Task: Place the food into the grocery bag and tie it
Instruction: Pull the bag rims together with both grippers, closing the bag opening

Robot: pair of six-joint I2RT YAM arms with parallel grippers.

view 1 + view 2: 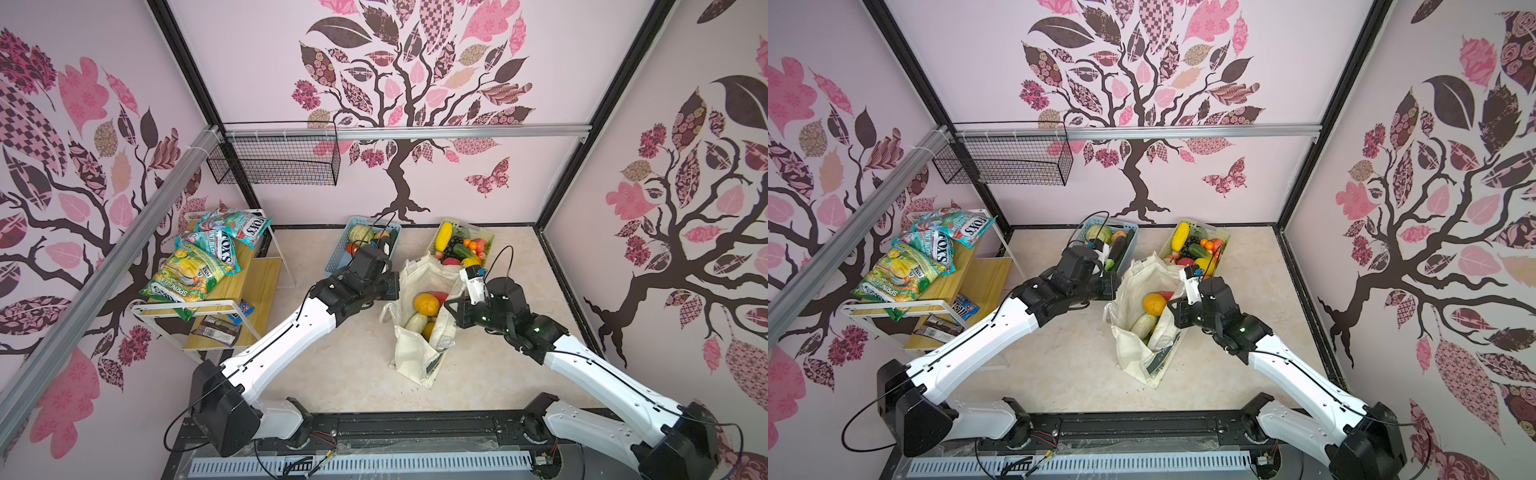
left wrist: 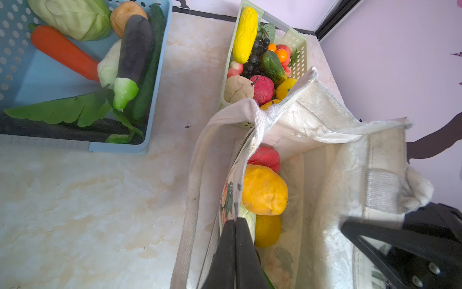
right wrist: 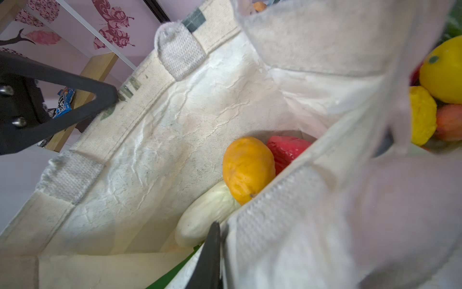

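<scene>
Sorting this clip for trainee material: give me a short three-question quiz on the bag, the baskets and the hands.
1. True or false: the grocery bag is empty.
2. The carrot lies in: A the blue basket; B the green basket; C the bag.
3. What do the left hand and right hand each grip?
Key: 1 false, an orange fruit lies inside; 2 A; 3 the bag's rim, on opposite sides.

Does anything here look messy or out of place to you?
Nothing spilled or broken. The grocery bag sags crookedly, its mouth pulled open by the left gripper and right gripper, each pinching a rim. On the side shelf, the snack packets lie in a sloppy heap, one hanging over the edge.
</scene>
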